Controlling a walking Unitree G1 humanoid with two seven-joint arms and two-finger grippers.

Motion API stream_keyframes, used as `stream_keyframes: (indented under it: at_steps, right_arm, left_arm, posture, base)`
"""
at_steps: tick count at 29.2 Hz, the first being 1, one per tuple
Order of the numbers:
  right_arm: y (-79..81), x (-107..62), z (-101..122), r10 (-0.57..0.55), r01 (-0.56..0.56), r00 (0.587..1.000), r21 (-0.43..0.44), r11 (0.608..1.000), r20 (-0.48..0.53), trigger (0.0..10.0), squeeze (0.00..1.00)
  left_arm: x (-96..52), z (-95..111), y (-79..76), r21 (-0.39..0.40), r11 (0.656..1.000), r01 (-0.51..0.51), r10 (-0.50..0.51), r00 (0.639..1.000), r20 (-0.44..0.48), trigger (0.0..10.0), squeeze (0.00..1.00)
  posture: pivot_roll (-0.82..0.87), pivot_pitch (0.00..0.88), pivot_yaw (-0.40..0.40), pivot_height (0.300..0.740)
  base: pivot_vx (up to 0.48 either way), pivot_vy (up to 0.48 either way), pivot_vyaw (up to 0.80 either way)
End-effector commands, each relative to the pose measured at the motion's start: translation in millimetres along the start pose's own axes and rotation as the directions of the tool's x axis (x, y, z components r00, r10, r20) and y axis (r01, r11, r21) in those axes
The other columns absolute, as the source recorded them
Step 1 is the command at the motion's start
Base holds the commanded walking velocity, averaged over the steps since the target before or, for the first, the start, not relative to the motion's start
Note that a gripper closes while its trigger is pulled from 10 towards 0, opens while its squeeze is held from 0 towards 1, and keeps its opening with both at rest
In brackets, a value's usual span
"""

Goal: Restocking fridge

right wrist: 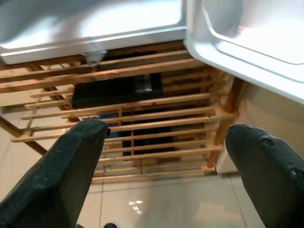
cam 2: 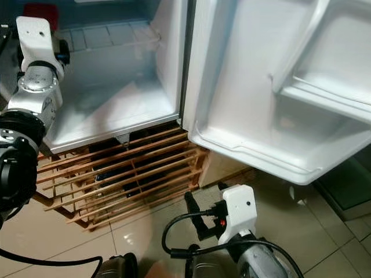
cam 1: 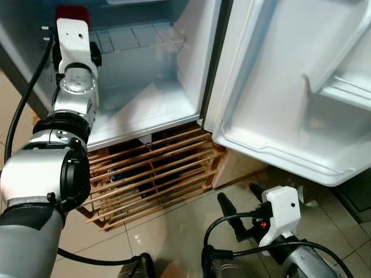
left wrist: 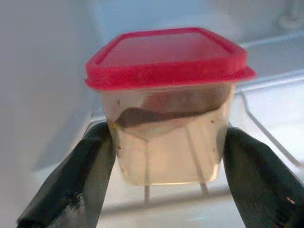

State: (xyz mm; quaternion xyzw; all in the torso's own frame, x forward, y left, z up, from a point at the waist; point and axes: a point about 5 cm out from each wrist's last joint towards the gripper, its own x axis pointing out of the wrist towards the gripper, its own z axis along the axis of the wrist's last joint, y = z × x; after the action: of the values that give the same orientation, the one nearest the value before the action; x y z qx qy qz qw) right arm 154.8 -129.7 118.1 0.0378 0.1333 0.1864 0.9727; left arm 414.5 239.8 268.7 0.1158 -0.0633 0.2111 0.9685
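Red-lidded container [left wrist: 166,114] sits clamped between left gripper [left wrist: 166,156] fingers, inside fridge [cam 1: 151,87] over wire shelf [cam 1: 139,37]; we judge grip low on body keeps lid clear for set-down. Contents murky through plastic. Right gripper [right wrist: 166,147] hangs wide open, holding nothing, near wooden rack [cam 1: 156,174]. Door [cam 1: 301,87] cut off.

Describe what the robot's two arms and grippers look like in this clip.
Both arms are silver metal with black joint rings and white plastic wrist housings. Loose black cables run along each. The left gripper and right gripper each have two long, matte black fingers. A small red light shows by the right wrist housing.
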Motion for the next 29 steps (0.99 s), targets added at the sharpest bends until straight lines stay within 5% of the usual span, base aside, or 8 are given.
stream_keyframes:
  at_steps: [1, 8, 16, 29]
  right_arm:
    - [0.3, -3.3, 2, -0.008, 0.008, 1.0, 0.001, 1.0, -0.008, 10.0, 0.0]
    - [1.8, 2.5, -1, 0.001, -0.001, 1.0, 0.002, 1.0, -0.017, 10.0, 0.0]
    - [2.3, 10.3, -3, 0.018, -0.018, 0.999, 0.003, 1.0, -0.028, 10.0, 0.0]
    - [0.5, 25.8, -6, 0.024, -0.024, 1.0, 0.027, 0.999, -0.014, 10.0, 0.0]
  left_arm:
    - [4.9, 17, 9.1, -0.027, 0.999, -0.045, 0.046, 0.998, 0.032, 10.0, 1.0]
    - [6.8, 29, 9.5, -0.022, 0.998, -0.058, 0.059, 0.996, 0.067, 10.0, 1.0]
    - [2.0, 17, -4.0, -0.002, 1.0, -0.011, 0.011, 0.999, 0.041, 10.0, 1.0]
    - [0.5, 11, -0.3, 0.056, 0.998, -0.038, 0.034, 0.997, 0.069, 10.0, 1.0]
  posture:
    - [-0.33, 0.211, -0.019, 0.74]
    - [-0.3, 0.204, -0.015, 0.74]
    - [-0.27, 0.186, -0.012, 0.74]
    - [-0.21, 0.136, -0.002, 0.74]
  base:
    - [0.0, 0.0, 0.0]
    - [0.0, 0.0, 0.0]
    - [0.0, 0.0, 0.0]
    - [0.0, 0.0, 0.0]
